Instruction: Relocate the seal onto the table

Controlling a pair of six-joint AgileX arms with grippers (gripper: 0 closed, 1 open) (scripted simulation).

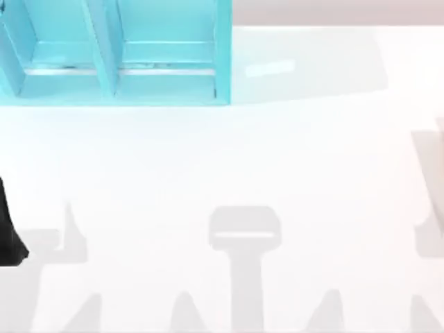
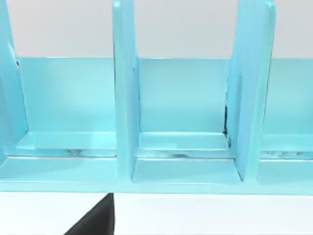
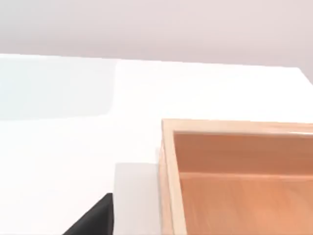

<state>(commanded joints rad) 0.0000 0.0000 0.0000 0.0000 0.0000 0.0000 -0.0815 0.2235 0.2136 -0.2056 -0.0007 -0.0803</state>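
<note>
**Left gripper** (image 2: 95, 220): a dark wedge of it lies at the edge of the left wrist view, over the white bench (image 1: 277, 159). It stands short of the shelf (image 1: 111, 76) and does not touch it. How far it is open cannot be told, and nothing can be seen in its hold. In the top view a black part of the left arm (image 1: 8, 232) enters at the left edge, well apart from the shelf.

**Right gripper** (image 3: 93, 218): a similar dark wedge lies over the bench in the right wrist view, near a wooden box (image 3: 168, 161) but apart from it. Its opening cannot be told, and no contact with anything is visible.

**Seal:** its location cannot be told from these views.

**Shelf:** a turquoise unit standing on the bench at the far left of the top view, with its open front facing the arms. The left wrist view looks straight into its compartments. These are separated by upright dividers (image 2: 124, 93), each with a back wall and a floor with a raised step.

**Box:** light wood with an orange-brown interior and its top open. It rests flat on the bench, and its far left corner and two walls are visible.

**Bench:** plain white, with grey shadows falling across its near half in the top view.
</note>
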